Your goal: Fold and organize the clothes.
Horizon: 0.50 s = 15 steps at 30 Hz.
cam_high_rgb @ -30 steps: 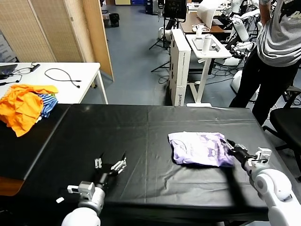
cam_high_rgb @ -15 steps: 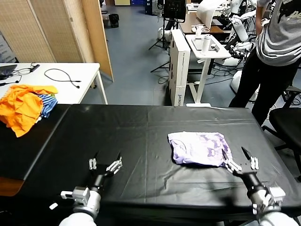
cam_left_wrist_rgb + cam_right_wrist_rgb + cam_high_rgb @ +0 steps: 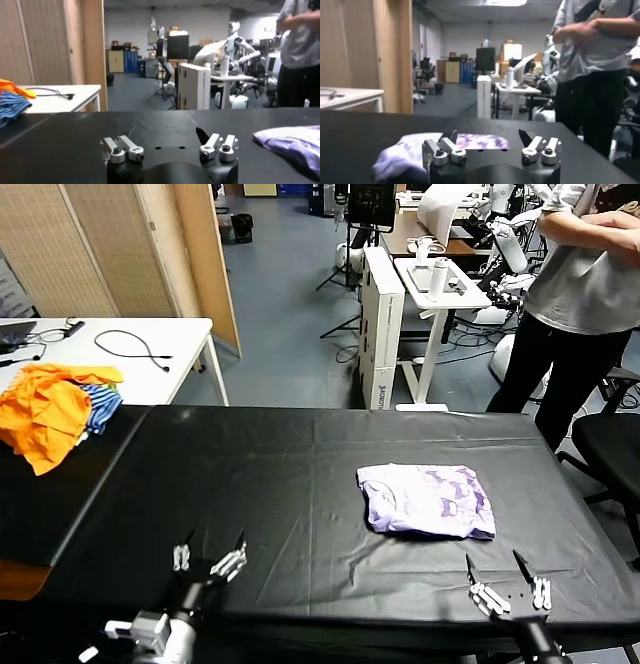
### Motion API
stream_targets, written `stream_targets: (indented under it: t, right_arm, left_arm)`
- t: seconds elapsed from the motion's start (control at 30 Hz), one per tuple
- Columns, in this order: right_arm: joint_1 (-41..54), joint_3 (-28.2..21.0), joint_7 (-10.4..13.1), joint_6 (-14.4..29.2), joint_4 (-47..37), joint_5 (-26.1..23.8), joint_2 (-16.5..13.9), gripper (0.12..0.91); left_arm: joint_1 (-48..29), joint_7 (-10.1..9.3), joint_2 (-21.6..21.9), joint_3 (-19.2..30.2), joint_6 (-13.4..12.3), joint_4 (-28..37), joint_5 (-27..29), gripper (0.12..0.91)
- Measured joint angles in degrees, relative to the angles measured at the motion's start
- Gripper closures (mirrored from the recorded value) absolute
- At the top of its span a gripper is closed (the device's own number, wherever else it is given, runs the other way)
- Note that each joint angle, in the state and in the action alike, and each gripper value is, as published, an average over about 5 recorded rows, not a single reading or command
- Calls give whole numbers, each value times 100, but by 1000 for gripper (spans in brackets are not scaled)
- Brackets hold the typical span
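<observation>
Lying folded into a compact rectangle on the black table, the pale lavender T-shirt sits on the robot's right half of the surface, roughly midway between the near and far edges. Its upper face carries darker purple printed figures, clearest toward its right side, and its edges are slightly rumpled, with a small fold at the front left corner. Nothing touches it.

Both grippers hang low at the near edge of the table, apart from the shirt. The right gripper is just in front of the shirt, toward the robot, with its fingers spread wide and nothing between them; in the right wrist view the right gripper shows the same wide gap, and the folded shirt lies beyond it on the black cover. The left gripper sits over the left half of the table, well apart from the shirt, its fingers likewise spread and empty. From the left wrist view, the left gripper frames bare black tabletop, with the lavender shirt off to one side.

At the far left corner, a heap of bright orange garments rests with a blue-and-white striped garment tucked against it. Behind them stands a white table with a black cable on it. A person in a grey shirt and black trousers stands beyond the table's far right corner.
</observation>
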Motion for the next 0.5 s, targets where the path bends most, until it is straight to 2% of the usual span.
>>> stream_targets:
  t: [0.17, 0.5]
  right_arm:
    - [-206, -12, 110, -219, 125, 20, 89, 118]
    - [-521, -1, 171, -427, 403, 35, 182, 118]
  left_arm:
    - [334, -168, 115, -115, 69, -157, -145, 123]
    - [669, -207, 190, -256, 59, -343, -217, 123]
